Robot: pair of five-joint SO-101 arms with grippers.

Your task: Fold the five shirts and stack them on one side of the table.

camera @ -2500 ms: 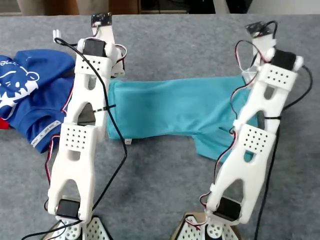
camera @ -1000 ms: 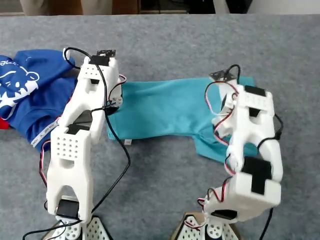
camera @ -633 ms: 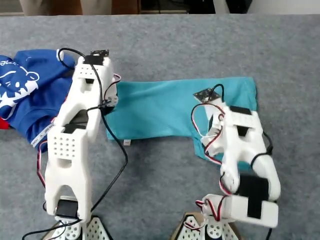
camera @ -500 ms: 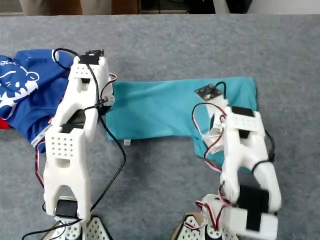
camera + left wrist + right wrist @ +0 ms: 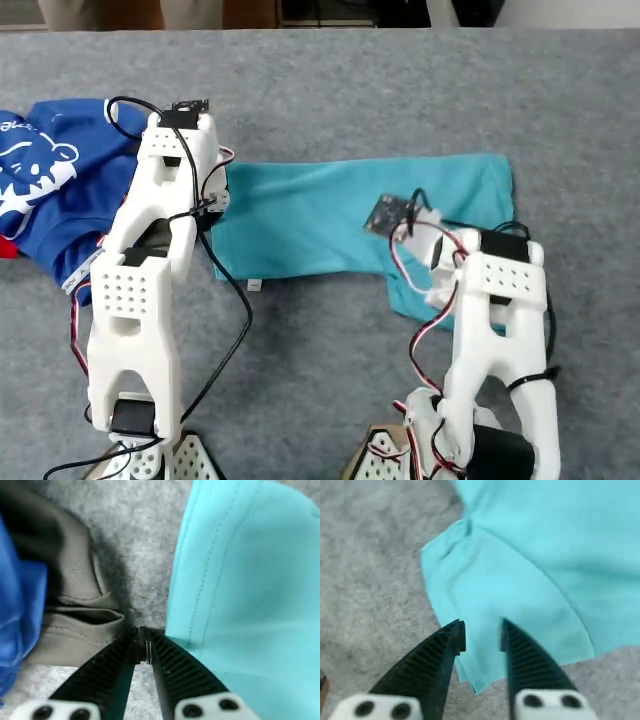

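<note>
Teal shirt (image 5: 330, 215) flat on grey table (image 5: 400, 90); left jaws pressed together, right jaws spread.

High view: my left arm (image 5: 135, 290) is covering the 9 o'clock hem of the teal shirt (image 5: 320, 215); the view's edge is cutting off the blue shirt (image 5: 60, 170) at 9 o'clock; my right arm (image 5: 500, 320) is hiding part of the sleeve (image 5: 405, 292) at 5 o'clock. Left wrist view: the tips of my left gripper (image 5: 142, 645) are masking whether cloth lies between them.

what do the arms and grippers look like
The left arm and right arm are white plastic with black servos and red, white and black cables. The left gripper and right gripper have black ridged fingers on white bases.
</note>
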